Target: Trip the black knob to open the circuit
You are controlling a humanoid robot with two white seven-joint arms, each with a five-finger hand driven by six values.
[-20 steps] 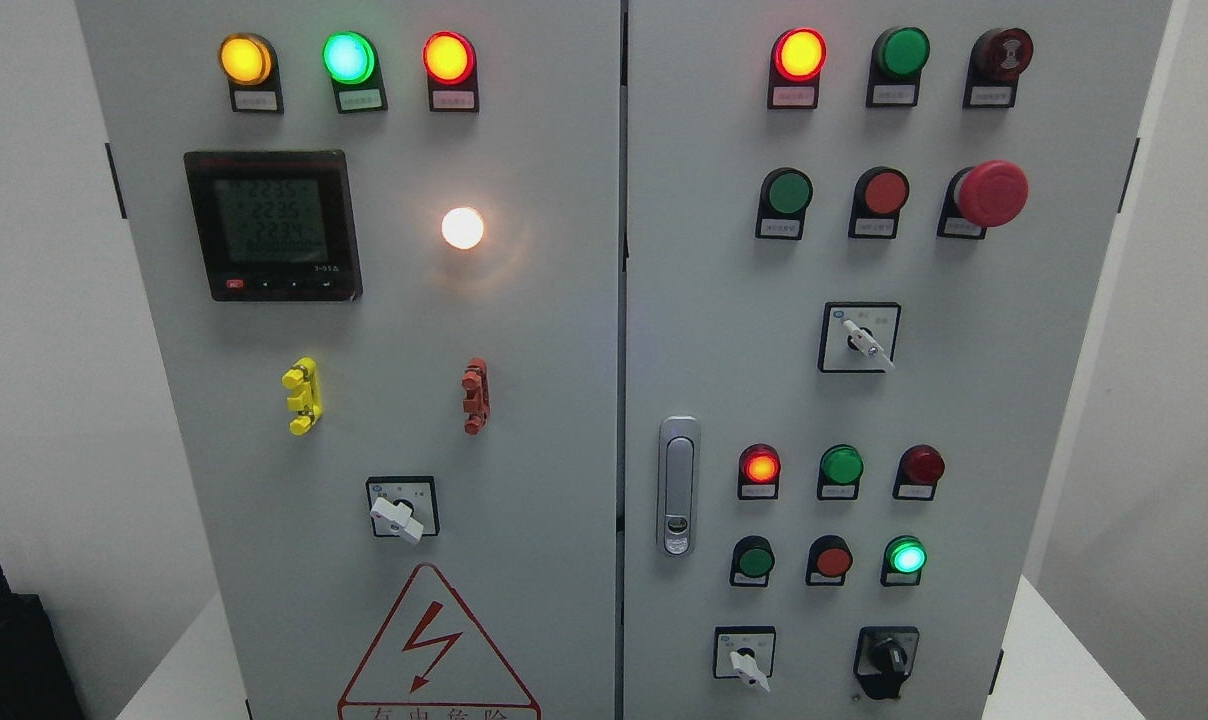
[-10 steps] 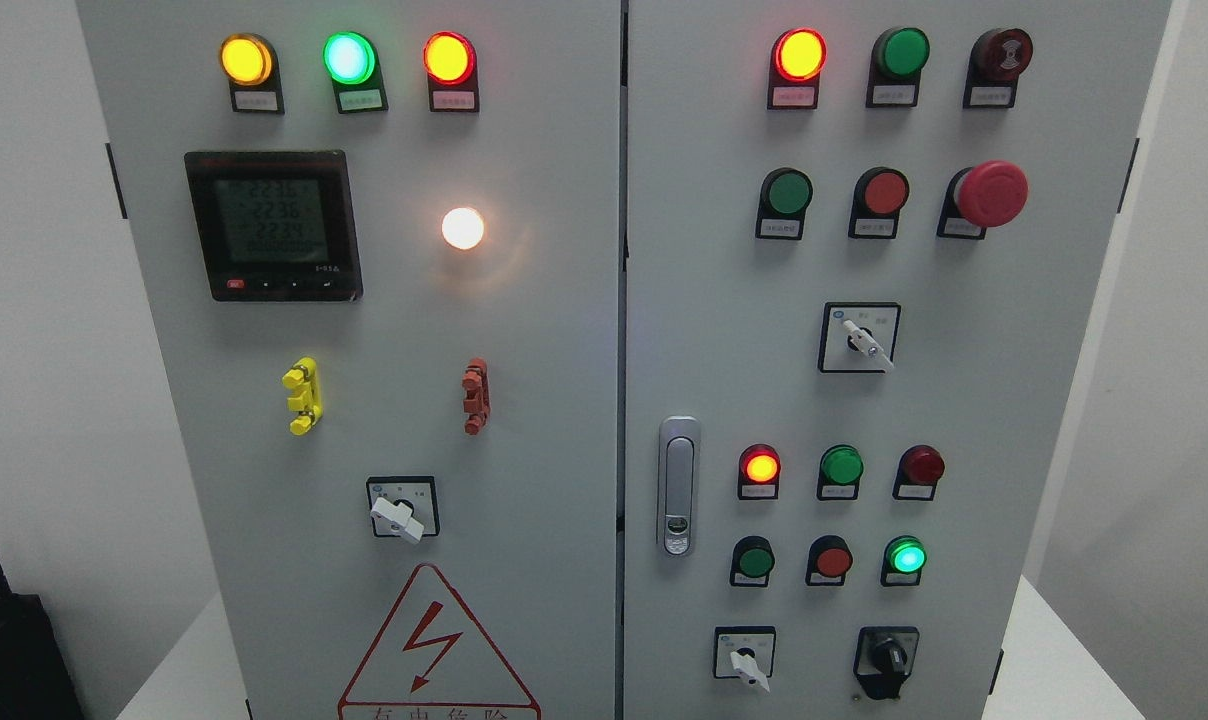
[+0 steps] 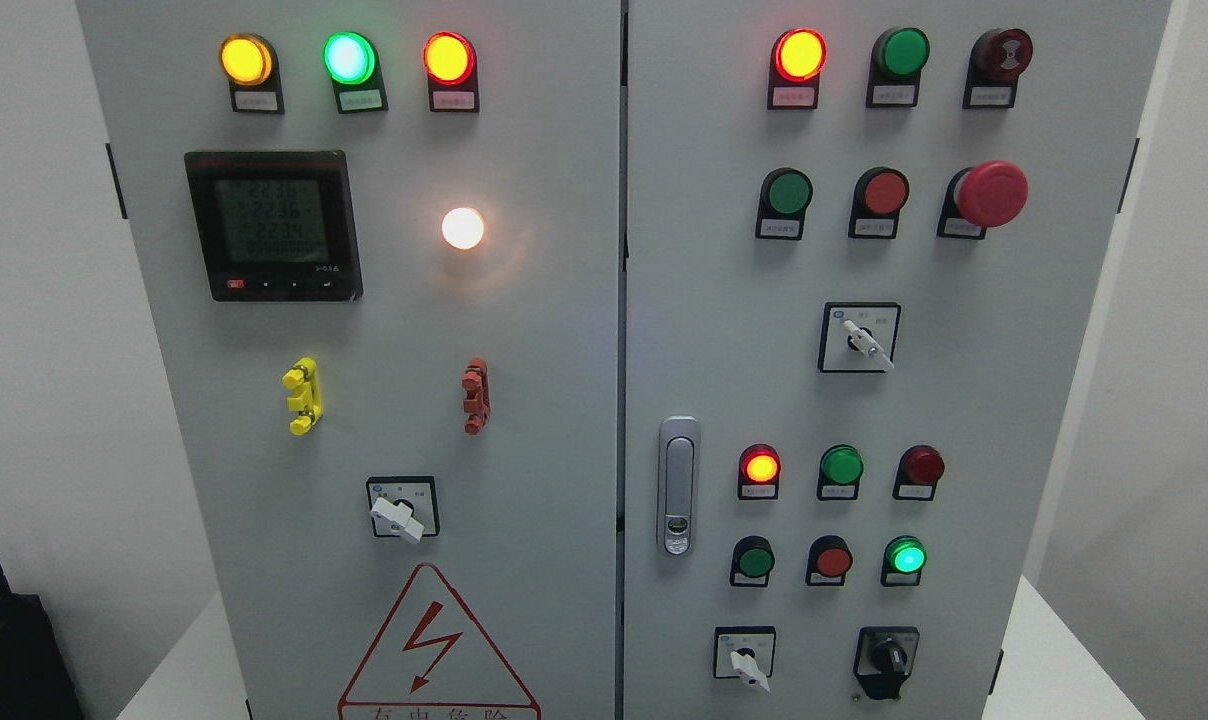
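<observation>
The black knob [image 3: 887, 659] sits at the bottom right of the grey cabinet's right door [image 3: 1014, 420], on a black plate, its handle pointing roughly up and down. To its left is a white-handled selector switch [image 3: 746, 663]. A lit green lamp [image 3: 905, 556] is just above the knob. Neither of my hands shows in the head view.
The panel carries lit and unlit lamps, push buttons, a red mushroom stop button [image 3: 991, 193], two more white selector switches [image 3: 866, 341] [image 3: 398, 515], a silver door latch [image 3: 678, 485], and a meter display [image 3: 272, 224]. A black box [image 3: 9, 655] stands at lower left.
Only the digits on the meter display flicker. Nothing else has moved.
</observation>
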